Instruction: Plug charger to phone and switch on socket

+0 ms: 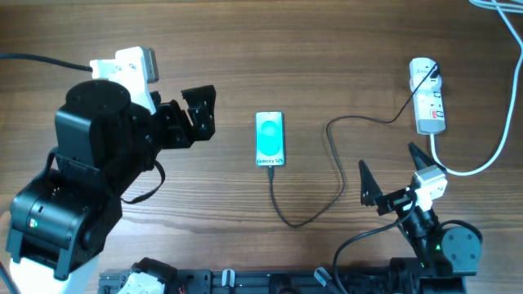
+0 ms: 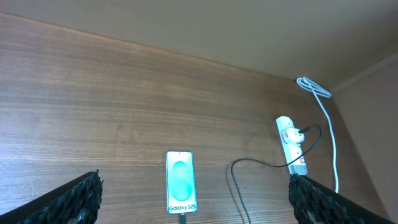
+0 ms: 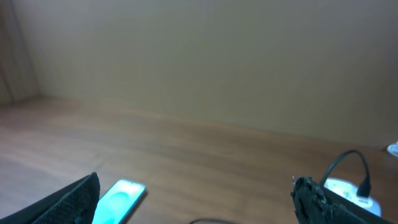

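Observation:
The phone (image 1: 270,139) lies flat mid-table, its cyan screen lit, with a white strip reading Galaxy S25 at its near end. It also shows in the left wrist view (image 2: 181,190) and the right wrist view (image 3: 118,198). The charger cable (image 1: 335,167) runs from the socket (image 1: 428,102) in a loop, and its tip sits at the phone's near end (image 2: 182,218). The socket, a white strip with a red mark, lies at the far right (image 2: 292,144). My left gripper (image 1: 198,114) is open and empty, left of the phone. My right gripper (image 1: 392,175) is open and empty, near the socket.
A thick white cord (image 1: 500,122) curves from the socket toward the right table edge and the far corner (image 2: 326,115). A wall stands behind the table. The arm bases stand at the near edge.

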Robot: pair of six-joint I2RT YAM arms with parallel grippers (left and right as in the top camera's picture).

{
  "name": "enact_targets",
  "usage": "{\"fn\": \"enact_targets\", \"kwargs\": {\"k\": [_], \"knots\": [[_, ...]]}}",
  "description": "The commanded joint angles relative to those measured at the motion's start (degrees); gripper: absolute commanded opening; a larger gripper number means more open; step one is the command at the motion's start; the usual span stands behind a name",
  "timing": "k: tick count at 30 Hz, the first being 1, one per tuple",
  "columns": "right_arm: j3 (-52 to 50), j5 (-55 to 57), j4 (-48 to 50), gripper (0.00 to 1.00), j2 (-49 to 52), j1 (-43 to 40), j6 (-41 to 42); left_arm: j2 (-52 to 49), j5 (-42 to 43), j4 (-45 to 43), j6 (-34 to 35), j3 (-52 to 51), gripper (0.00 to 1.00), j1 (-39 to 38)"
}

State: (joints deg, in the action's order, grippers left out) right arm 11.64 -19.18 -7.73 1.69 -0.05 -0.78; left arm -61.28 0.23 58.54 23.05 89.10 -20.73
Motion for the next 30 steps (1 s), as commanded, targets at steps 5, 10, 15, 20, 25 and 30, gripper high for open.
{"fn": "enact_targets", "kwargs": {"k": [5, 10, 15, 20, 25, 30], "knots": [[-6.6, 3.3, 8.1, 1.0, -1.5, 0.8, 1.2, -0.1, -0.8, -0.1, -0.1, 0.2, 1.0, 0.0], [-9.0, 6.6, 11.4, 1.0, -1.5, 1.3, 1.2, -0.1, -0.8, -0.1, -0.1, 0.2, 1.0, 0.0], [-11.4, 12.3, 11.9, 1.0, -1.5, 1.3, 7.0, -0.1, -0.8, -0.1, -0.1, 0.2, 1.0, 0.0], [-11.4, 13.7, 9.7, 1.0, -1.5, 1.3, 6.8, -0.1, -0.8, -0.1, -0.1, 0.2, 1.0, 0.0], [-11.4, 14.7, 7.9, 1.0, -1.5, 1.2, 4.9, -0.1, -0.8, -0.1, -0.1, 0.2, 1.0, 0.0], [-11.4, 14.4, 7.8, 1.0, -1.5, 1.2, 1.6, -0.1, -0.8, -0.1, -0.1, 0.2, 1.0, 0.0]]}}
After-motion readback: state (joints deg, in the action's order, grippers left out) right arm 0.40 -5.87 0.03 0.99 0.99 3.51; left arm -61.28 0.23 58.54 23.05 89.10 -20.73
